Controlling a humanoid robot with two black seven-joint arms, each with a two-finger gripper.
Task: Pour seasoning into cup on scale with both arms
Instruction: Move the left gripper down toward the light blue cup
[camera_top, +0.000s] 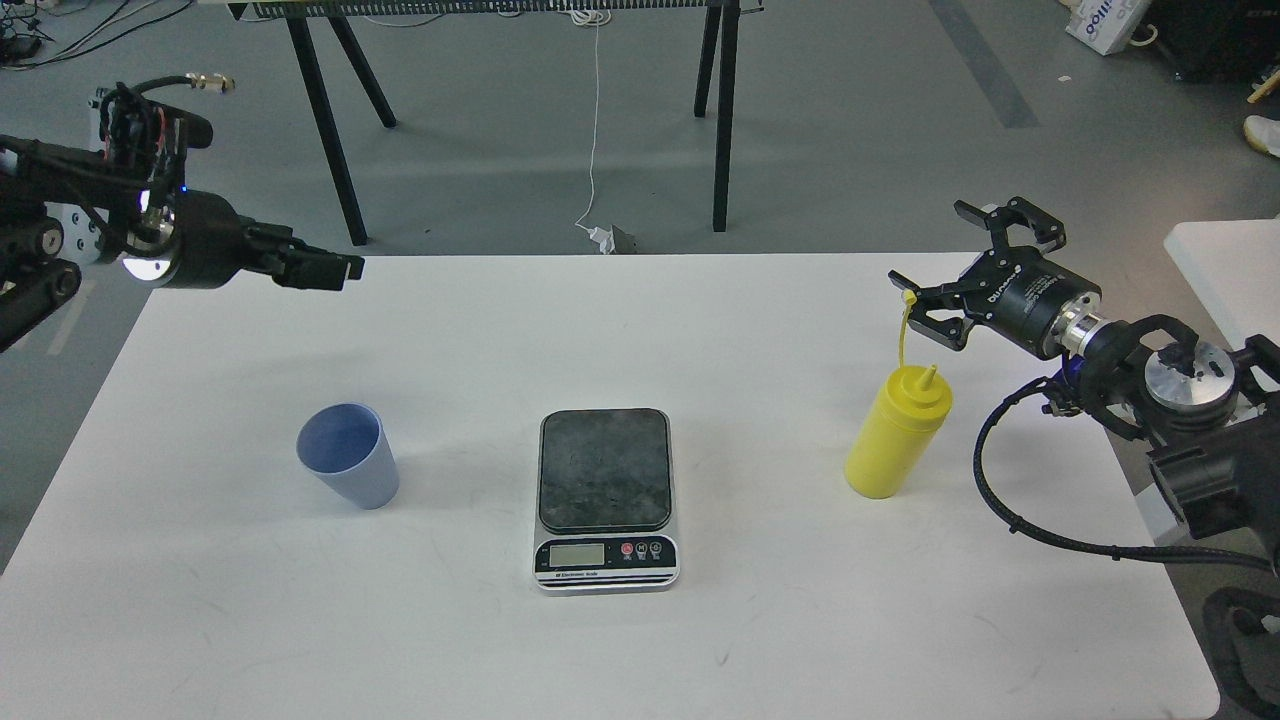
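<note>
The light-blue cup (348, 455) stands upright on the white table (700, 320), left of the scale (605, 495). The scale's dark platform is bare. The yellow seasoning bottle (895, 435) stands upright right of the scale, its cap strap sticking up. My right gripper (950, 268) is open and empty, hovering just behind and above the bottle's nozzle, its lower finger close to the strap's tip. My left gripper (335, 268) points right over the table's far left edge, well behind the cup. It is dark and side-on, so its fingers cannot be told apart.
Black trestle legs (722, 120) and a white cable (596, 130) are on the floor behind the table. A second white table (1220, 265) stands at the right edge. My right arm's cable loop (1010, 510) hangs over the table's right side.
</note>
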